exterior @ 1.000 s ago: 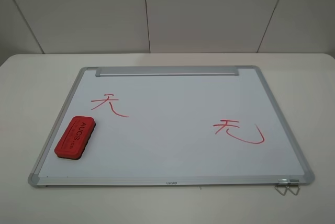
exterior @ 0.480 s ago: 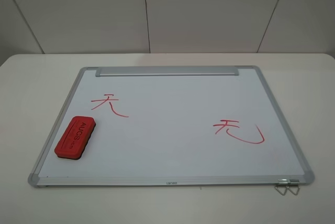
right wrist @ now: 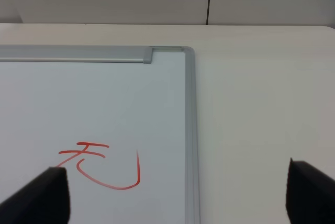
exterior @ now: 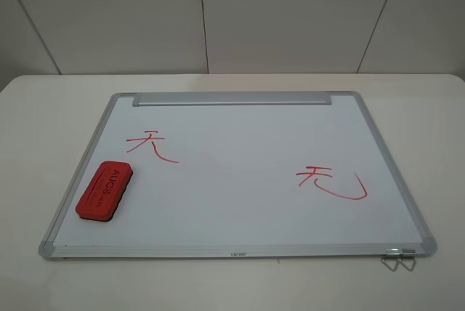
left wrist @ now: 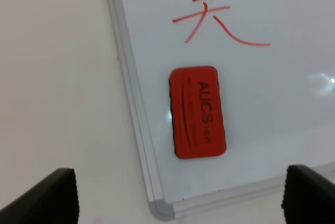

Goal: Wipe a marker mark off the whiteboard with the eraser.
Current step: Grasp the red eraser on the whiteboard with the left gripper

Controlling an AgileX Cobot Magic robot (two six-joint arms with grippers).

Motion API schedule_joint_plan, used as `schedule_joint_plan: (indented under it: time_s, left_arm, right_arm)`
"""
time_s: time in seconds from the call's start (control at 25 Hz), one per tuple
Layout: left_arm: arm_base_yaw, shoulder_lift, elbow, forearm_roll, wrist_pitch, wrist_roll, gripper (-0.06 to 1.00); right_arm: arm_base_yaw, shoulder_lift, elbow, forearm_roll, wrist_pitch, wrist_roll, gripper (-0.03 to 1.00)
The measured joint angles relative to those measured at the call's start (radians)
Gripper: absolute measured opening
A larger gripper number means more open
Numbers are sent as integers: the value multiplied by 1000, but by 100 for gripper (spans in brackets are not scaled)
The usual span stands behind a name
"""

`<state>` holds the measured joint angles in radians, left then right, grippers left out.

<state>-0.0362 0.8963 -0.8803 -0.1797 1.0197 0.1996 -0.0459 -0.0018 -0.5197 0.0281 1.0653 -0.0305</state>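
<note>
Just ahead of the left gripper [left wrist: 180, 198], spread wide and empty, the eraser [left wrist: 198, 112] lies ungrasped on the whiteboard [left wrist: 293, 51]. Beyond it the marker mark [left wrist: 217, 22] is intact, so everything remains. The right gripper [right wrist: 178, 195] is likewise spread, empty.

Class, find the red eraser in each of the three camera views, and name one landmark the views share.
Exterior high: the eraser lies on the whiteboard by its left frame edge, nearer than the marker mark.
Left wrist: the eraser sits mid-picture, beside the frame.
Right wrist: not in it.
Shared landmark: the whiteboard's silver frame.
</note>
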Motion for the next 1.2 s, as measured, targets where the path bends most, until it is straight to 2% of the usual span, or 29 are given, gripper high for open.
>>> schedule_joint_plan:
  time_s: [0.16,0.36,0.48,0.6,0.84,0.96,1.2]
  left_arm:
    - [-3,268,-98,-34,45,2,77]
    - [-16,513,-109,-38,-57,2,77]
    - [-71,604,-109,-31,-85,-12,77]
    - [-160,656,-108,5,-125,-79,77]
    - [-305,703,-108,152,-197,-274,77]
    - [-333,734,-108,200,-214,-343,77]
    - [-338,786,-24,207,-304,-366,77]
  right_arm:
    - [0,0,0,0,0,0,71]
    - [0,0,0,0,0,0,71]
    - [0,0,0,0,0,0,71]
    - [0,0,0,0,0,0,71]
    - [0,0,0,0,0,0,71]
    - [0,0,0,0,0,0,71]
    - [0,0,0,0,0,0,71]
